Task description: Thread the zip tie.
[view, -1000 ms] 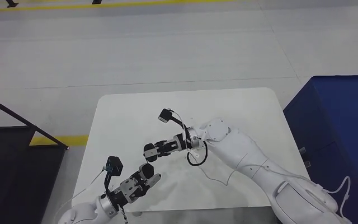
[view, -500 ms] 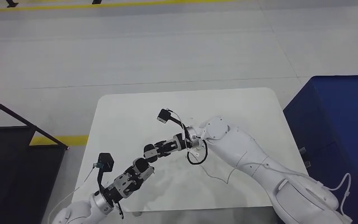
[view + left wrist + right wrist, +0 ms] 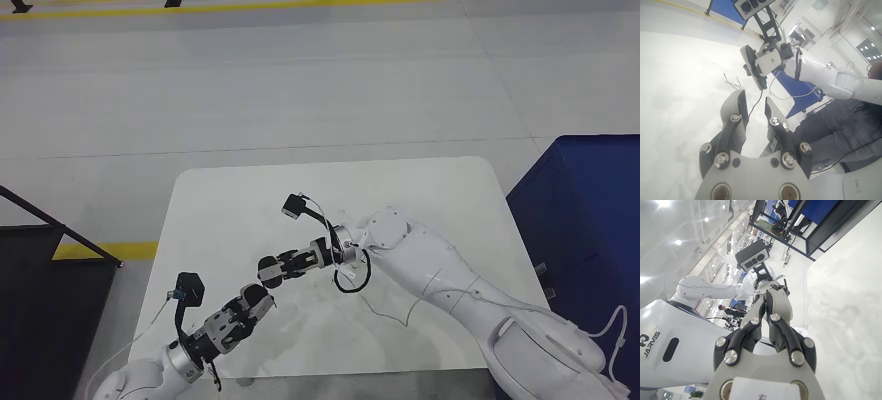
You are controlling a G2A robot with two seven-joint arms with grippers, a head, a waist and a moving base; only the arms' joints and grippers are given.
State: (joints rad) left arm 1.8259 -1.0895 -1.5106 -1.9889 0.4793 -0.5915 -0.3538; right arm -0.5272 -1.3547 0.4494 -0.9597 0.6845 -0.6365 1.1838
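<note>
Robotics lab hall: yellow floor tape (image 3: 130,249), white table (image 3: 420,190).

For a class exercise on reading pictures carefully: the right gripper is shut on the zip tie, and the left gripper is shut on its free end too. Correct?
Not quite. The left gripper is open: the left wrist view shows its fingers apart, with the free end of the zip tie hanging between them. The right gripper is shut on the zip tie, as stated.
</note>
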